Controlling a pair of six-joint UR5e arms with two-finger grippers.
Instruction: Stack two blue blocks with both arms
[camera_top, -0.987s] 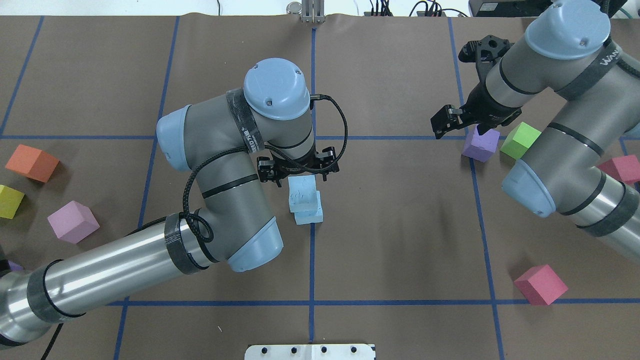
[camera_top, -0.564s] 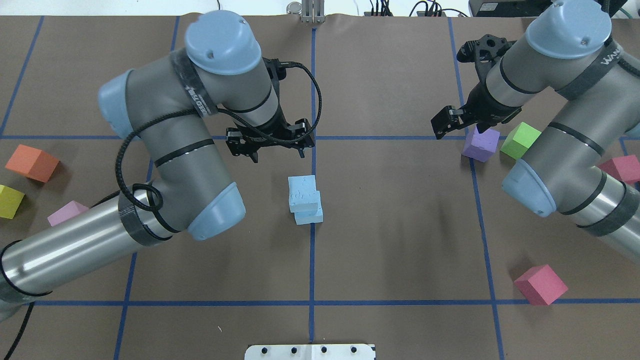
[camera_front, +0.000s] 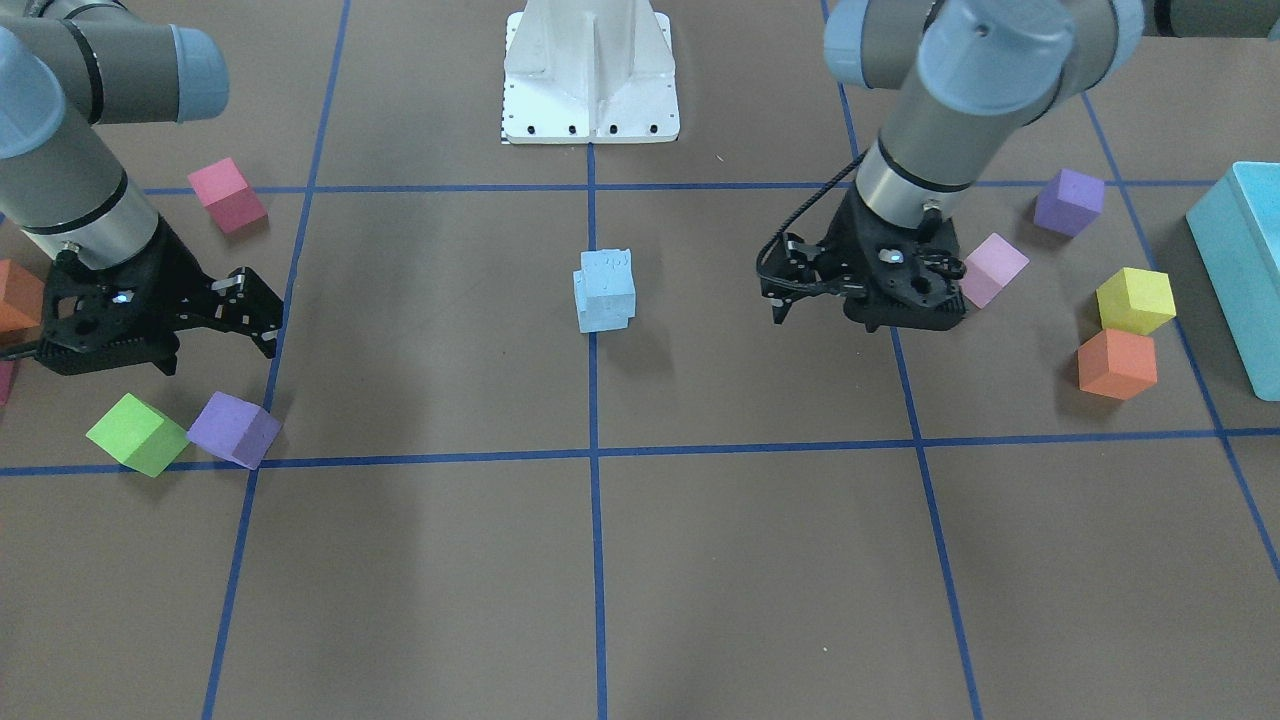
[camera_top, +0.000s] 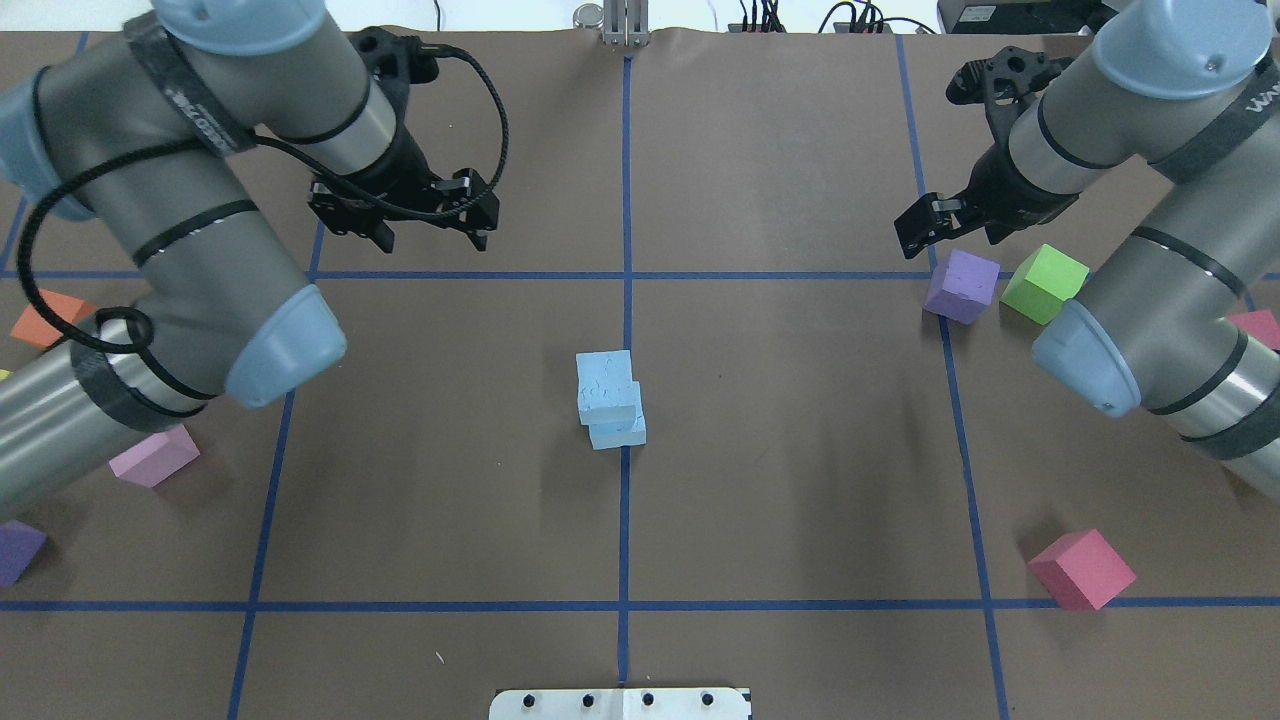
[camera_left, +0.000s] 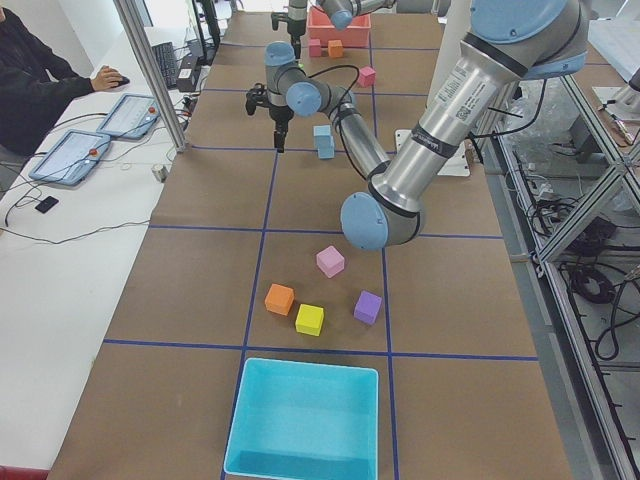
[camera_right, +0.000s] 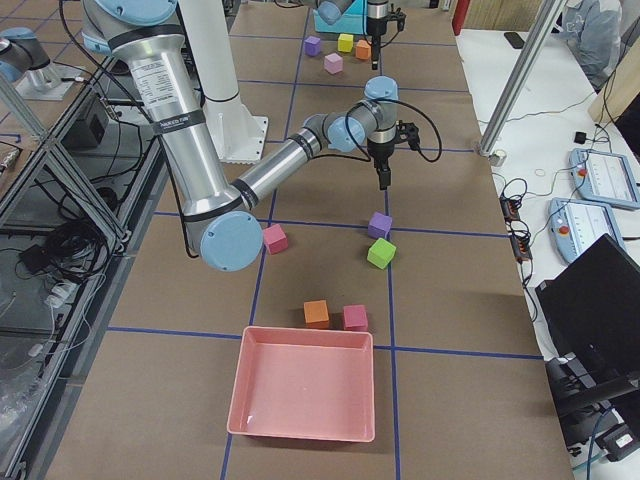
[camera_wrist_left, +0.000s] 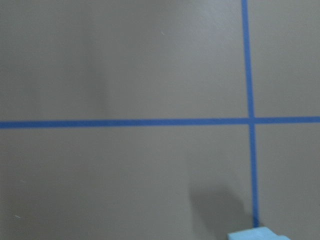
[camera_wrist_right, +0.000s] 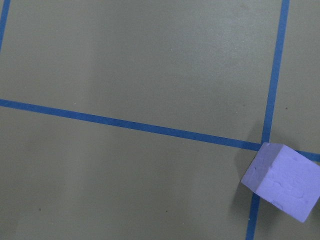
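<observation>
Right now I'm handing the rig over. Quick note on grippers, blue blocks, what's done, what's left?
The left gripper is open and empty, off to its own side of the stack.
The right gripper is open and empty, by a purple cube.
The upper blue block sits on the lower blue block, midway between the arms, offset rather than flush.
Done: stack built and released.
Left: probably nothing, perhaps squaring it up.

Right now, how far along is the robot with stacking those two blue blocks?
Done, it seems: the top blue block sits on the bottom blue block, a little off-centre, mid-table. In hand: nothing. The left arm and right arm are off to the sides, jaws open and empty. Left: apparently nothing, apart from maybe parking the arms.
</observation>
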